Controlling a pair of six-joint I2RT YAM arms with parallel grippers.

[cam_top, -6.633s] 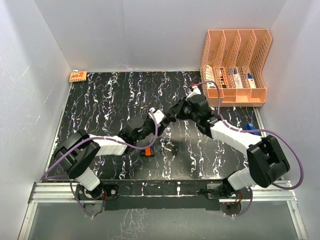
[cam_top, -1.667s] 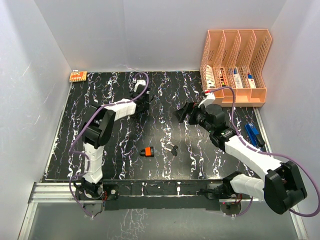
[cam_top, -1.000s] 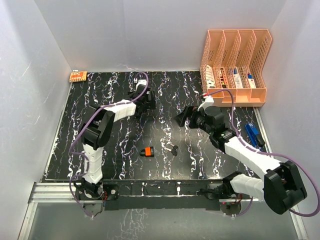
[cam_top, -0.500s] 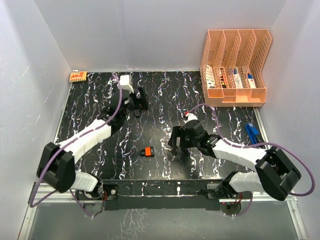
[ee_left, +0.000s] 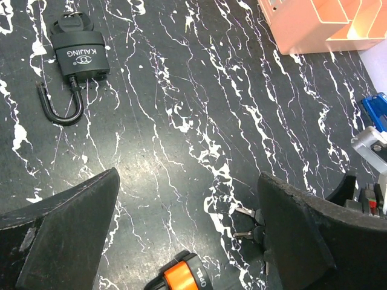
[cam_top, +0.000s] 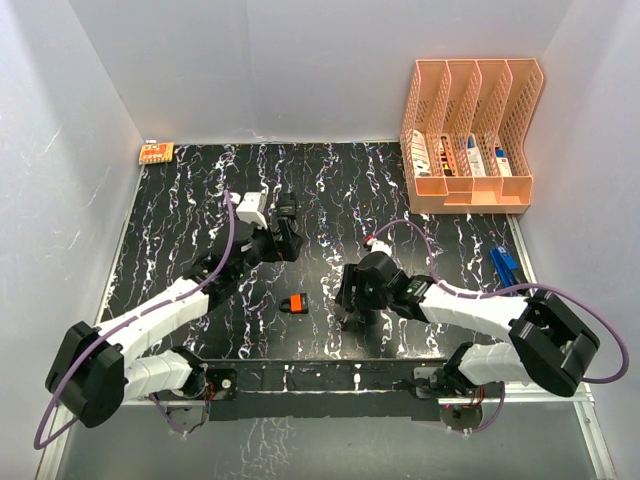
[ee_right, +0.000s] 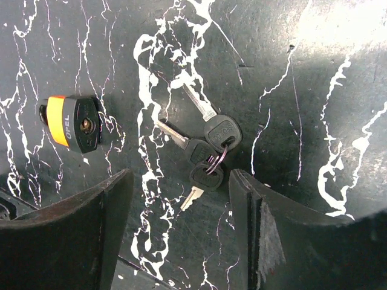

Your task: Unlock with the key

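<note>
Between the right arm's spread fingers [ee_right: 290,241] lies the key bunch [ee_right: 208,148], with the orange padlock [ee_right: 75,124] nearby.

Left wrist view: orange padlock [ee_left: 180,277] cut off by the bottom edge, keys [ee_left: 249,225] half tucked behind a finger [ee_left: 293,238], rack [ee_left: 314,24] clipped up top. From above, the keys sit hidden under the right gripper [cam_top: 352,312]; rack contents too small to tell.

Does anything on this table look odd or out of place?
Only the black padlock: it lies with its hoop swung open, one end free of the body, apart from the orange padlock. The bunch of keys lies loose on the table beside the orange one.
</note>
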